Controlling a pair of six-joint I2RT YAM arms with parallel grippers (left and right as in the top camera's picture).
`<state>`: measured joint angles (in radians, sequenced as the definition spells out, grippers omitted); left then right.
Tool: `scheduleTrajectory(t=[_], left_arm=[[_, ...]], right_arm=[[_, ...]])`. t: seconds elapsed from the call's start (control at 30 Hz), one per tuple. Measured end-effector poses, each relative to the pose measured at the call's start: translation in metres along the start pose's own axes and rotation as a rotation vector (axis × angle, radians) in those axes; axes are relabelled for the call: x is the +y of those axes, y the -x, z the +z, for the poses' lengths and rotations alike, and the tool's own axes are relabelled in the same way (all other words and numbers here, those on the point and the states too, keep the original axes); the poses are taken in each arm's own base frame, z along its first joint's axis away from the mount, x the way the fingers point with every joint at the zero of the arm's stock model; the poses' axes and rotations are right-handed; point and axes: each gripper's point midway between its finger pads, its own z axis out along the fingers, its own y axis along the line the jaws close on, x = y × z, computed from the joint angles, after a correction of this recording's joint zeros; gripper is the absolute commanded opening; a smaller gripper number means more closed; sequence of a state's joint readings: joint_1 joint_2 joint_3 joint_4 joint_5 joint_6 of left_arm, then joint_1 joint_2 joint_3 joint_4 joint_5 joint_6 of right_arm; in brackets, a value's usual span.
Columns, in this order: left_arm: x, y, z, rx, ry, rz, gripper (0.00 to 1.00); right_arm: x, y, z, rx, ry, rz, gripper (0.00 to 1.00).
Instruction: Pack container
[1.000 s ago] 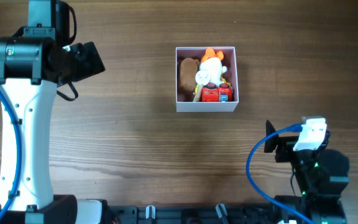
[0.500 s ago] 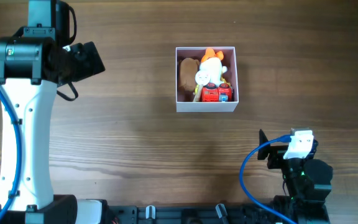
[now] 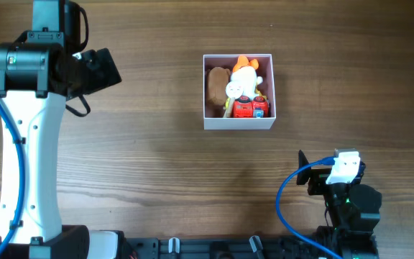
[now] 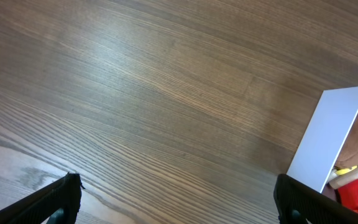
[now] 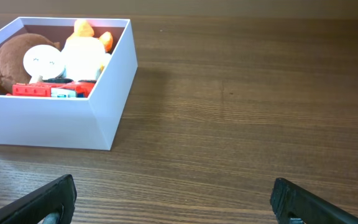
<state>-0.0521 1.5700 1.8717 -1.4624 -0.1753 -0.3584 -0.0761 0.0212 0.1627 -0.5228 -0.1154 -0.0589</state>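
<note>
The container, a small white square box with a dusty-pink inside, sits at the upper middle of the table. It holds a brown plush, a white-and-orange plush and a red toy. My left gripper is far to its left, open and empty; in the left wrist view the box corner shows at the right. My right gripper is near the front right, open and empty; the right wrist view shows the box ahead on the left.
The wooden table carries nothing else in view. The left arm's white link runs along the left side. The right arm's wrist with its blue cable sits at the front right edge.
My right arm has drawn back a little, down and to the left toward the front edge. The left arm and the box have not moved.
</note>
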Motion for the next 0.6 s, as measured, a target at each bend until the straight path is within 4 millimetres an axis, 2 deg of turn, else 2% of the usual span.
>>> scheduleTrajectory(t=[0.6], left_arm=[[0.0027, 0.0014, -0.0013, -0.016, 0.011, 0.003, 1.00]], right_arm=[[-0.0001, 0.0000, 0.0000, 0.000, 0.000, 0.000, 1.00]])
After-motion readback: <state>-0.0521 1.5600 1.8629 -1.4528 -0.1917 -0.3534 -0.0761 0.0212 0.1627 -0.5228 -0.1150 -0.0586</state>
